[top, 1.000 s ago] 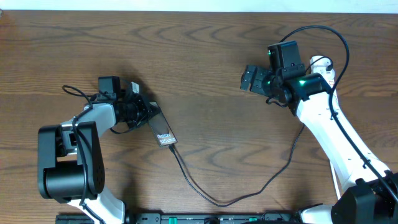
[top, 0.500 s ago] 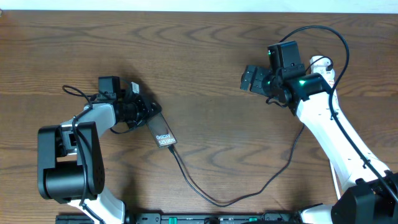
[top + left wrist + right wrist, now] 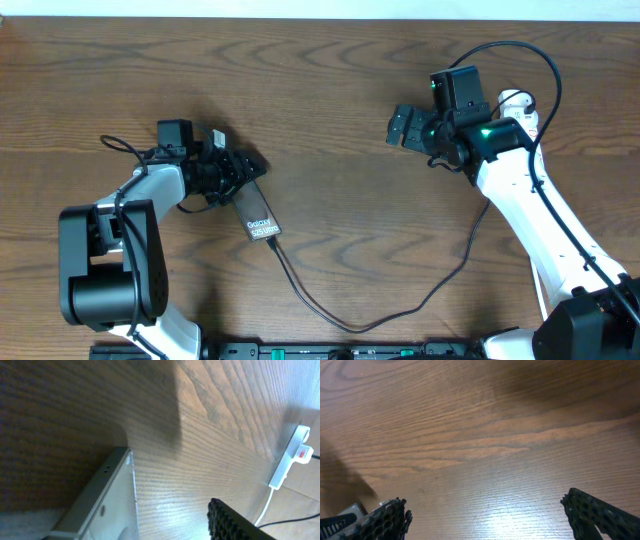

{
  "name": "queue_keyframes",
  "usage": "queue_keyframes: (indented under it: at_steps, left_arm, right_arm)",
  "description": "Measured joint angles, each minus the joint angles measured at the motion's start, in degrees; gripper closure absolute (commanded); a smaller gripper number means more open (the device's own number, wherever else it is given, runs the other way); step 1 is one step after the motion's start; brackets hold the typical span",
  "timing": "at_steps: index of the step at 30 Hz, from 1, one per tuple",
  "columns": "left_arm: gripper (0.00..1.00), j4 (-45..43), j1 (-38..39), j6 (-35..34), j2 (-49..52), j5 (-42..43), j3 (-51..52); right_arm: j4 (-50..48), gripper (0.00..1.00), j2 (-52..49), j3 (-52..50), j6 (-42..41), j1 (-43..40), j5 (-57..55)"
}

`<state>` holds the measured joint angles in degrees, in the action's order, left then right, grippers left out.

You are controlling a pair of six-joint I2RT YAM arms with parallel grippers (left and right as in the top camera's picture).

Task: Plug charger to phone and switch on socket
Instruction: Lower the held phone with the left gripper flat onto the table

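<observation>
Now left arm bent, left hand point(image 3: 248, 170) spread at phone point(image 3: 261, 220) end; right hand point(image 3: 396, 128) spread, well apart.

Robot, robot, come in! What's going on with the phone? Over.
Left hand open at phone top. Right hand open, holding nothing. Cable looks plugged into phone; power strip untouched. Nothing seen in the way.
</observation>
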<state>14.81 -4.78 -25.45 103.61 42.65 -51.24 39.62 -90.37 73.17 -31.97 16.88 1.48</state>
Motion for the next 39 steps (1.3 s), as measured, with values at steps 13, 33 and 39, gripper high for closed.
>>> queue_keyframes:
  at_steps: [13, 33, 39]
  left_arm:
    - [0.35, 7.28, 0.09, 0.00, -1.44, -5.66, -1.20]
    - [0.35, 12.28, 0.13, 0.00, -2.21, -10.16, -2.10]
    - [0.34, 13.94, 0.13, 0.00, -2.38, -11.10, -2.25]
  right_arm:
    - [0.00, 0.01, 0.00, 0.00, 0.00, 0.00, -0.02]
    - [0.00, 0.01, 0.00, 0.00, 0.00, 0.00, 0.00]
    - [0.00, 0.01, 0.00, 0.00, 0.00, 0.00, -0.02]
